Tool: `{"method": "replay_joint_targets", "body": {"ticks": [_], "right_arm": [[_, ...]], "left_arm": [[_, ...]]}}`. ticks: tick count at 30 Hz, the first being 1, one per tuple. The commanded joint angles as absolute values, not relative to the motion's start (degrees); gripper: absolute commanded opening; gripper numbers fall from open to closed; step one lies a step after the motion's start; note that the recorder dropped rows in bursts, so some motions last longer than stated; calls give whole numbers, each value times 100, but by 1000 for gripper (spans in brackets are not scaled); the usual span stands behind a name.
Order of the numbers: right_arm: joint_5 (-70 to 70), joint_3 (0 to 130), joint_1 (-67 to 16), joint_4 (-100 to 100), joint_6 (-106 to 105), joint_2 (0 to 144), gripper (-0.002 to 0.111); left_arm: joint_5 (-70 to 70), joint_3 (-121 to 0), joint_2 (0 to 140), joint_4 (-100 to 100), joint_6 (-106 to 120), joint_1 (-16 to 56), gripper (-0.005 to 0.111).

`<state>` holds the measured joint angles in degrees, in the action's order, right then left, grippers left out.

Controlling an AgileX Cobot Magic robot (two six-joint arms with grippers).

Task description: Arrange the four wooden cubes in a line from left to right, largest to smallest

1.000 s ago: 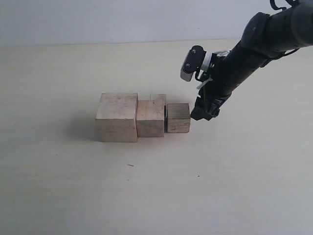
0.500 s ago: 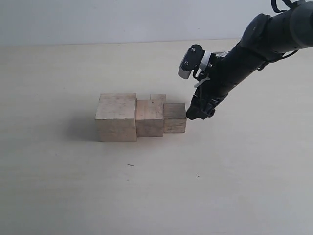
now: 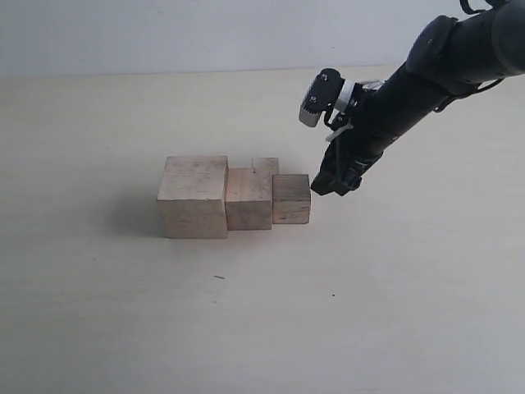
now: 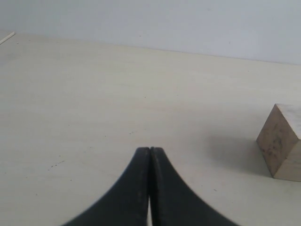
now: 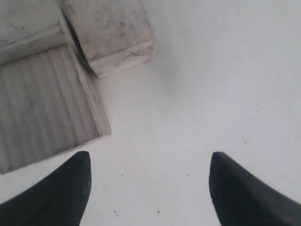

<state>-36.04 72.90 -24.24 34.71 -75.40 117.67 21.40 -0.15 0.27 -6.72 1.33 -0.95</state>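
Nearest the exterior camera we find bare table. Beyond it, three of the four wooden cubes stand in a row with their faces touching. The largest cube is on the left, the second cube is in the middle and the third cube is on the right. The smallest cube sits directly behind the second cube and is largely hidden by it.

Just beside the right face of the third cube, slightly farther back, the right gripper points down at the table. In the right wrist view we see its fingertips well apart, with only table between them.

The left gripper has its jaws pressed together on nothing. Past them one wooden cube rests on the table; we cannot tell which. Farthest back is a pale wall.
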Motion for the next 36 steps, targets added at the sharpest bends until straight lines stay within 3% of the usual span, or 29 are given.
{"method": "replay_joint_targets", "body": {"ticks": [1, 6, 9, 13, 16, 22, 29, 32, 36], "right_arm": [[-3415, 7297, -2398, 2694, -6743, 11305, 67], [-3191, 7297, -2398, 2551, -5350, 10822, 60], [-3266, 7382, -2480, 3206, -4461, 10647, 40], [-3624, 7779, -2809, 3297, -3771, 10603, 0], [-3664, 8087, -3151, 2751, -2363, 10603, 0], [-3739, 8371, -3851, -228, 1727, 10711, 0], [-3585, 8382, -4325, -628, 2344, 11147, 2], [-3455, 8382, -4328, -587, 2773, 11296, 11], [-3455, 8382, -4328, -683, 2848, 11442, 34]], "left_arm": [[2065, 0, 0, -662, 136, -56, 0], [2065, 0, 0, -662, 136, -56, 0], [2065, 0, 0, -662, 136, -56, 0], [2065, 0, 0, -662, 136, -56, 0], [2065, 0, 0, -662, 136, -56, 0], [2065, 0, 0, -662, 136, -56, 0], [2065, 0, 0, -662, 136, -56, 0], [2065, 0, 0, -662, 136, -56, 0], [2065, 0, 0, -662, 136, -56, 0]]}}
